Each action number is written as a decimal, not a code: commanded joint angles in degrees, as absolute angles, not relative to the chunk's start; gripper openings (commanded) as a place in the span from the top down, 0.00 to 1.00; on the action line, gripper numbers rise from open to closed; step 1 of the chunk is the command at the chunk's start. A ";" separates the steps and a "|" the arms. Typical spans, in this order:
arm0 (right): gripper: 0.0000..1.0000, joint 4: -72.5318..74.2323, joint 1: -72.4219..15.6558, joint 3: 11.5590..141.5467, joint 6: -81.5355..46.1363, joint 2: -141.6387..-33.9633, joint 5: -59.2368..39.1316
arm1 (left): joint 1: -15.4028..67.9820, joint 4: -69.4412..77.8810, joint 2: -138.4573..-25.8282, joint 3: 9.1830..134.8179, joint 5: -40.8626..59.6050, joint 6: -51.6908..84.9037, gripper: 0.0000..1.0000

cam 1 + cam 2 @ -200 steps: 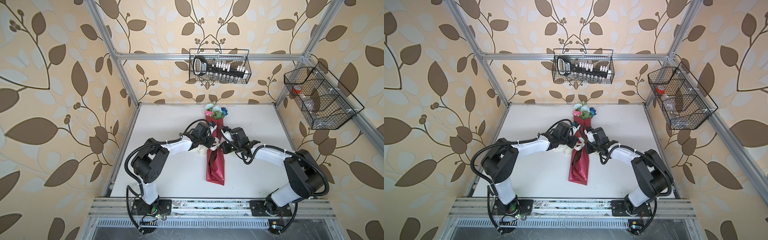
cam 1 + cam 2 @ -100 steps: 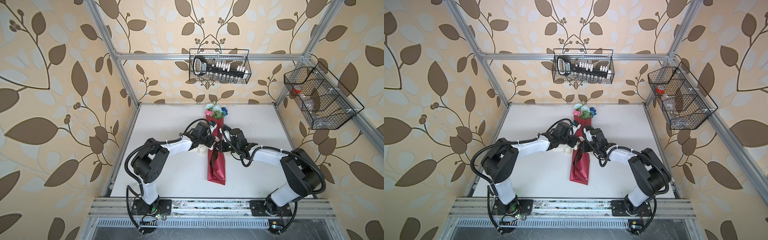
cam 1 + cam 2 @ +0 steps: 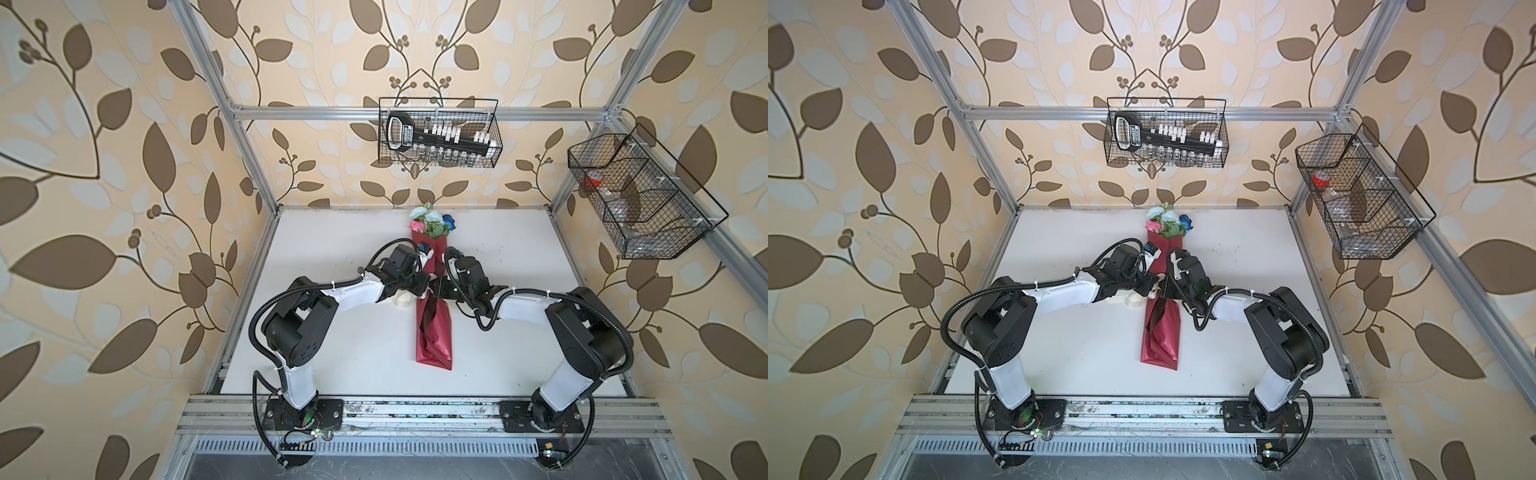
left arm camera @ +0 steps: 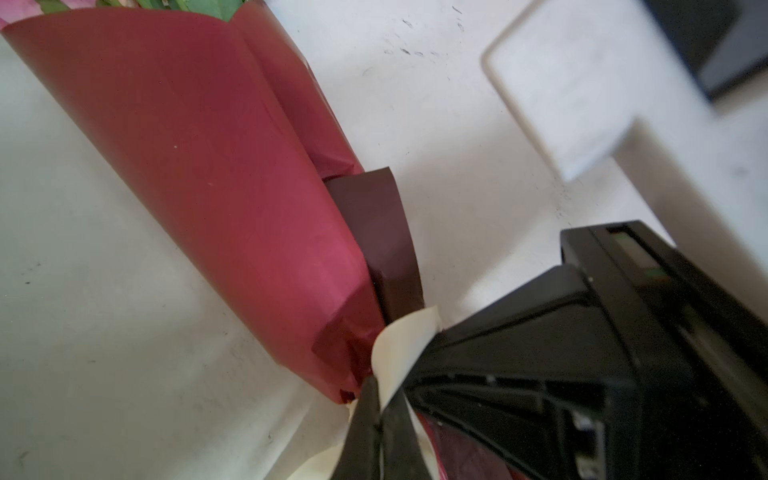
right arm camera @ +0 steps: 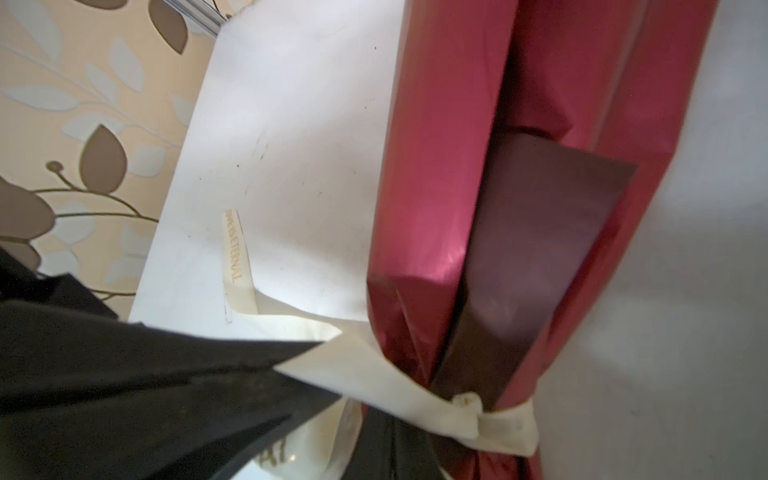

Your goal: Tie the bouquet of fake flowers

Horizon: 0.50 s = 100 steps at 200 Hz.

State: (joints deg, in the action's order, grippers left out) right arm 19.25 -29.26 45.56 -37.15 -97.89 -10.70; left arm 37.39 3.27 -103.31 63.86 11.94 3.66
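Left gripper (image 4: 374, 411) clamps shut on the cream ribbon (image 5: 374, 374), right gripper (image 4: 434, 338) pinches it too (knot (image 5: 467, 409) hugs the red wrap (image 5: 436, 166)); bouquet of fake flowers (image 3: 430, 222) lies flat.

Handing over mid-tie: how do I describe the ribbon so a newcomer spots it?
On the white table, the bouquet lies lengthwise down the middle in its red wrap. At the wrap's pinched waist, between the left gripper and right gripper, the ribbon is knotted around it. It is the only cream strip, gold lettering on its loose tail.
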 commanded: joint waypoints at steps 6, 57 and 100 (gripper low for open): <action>1.00 26.34 -29.49 46.16 -40.94 -99.85 -10.17 | 36.86 5.96 -99.87 62.93 14.70 5.07 1.00; 1.00 40.32 -29.52 41.52 -44.03 -101.88 -8.09 | 36.83 8.67 -99.77 61.93 18.52 9.06 1.00; 1.00 54.43 -29.46 38.39 -44.21 -106.41 -9.88 | 36.83 10.23 -100.40 60.44 19.99 12.30 0.93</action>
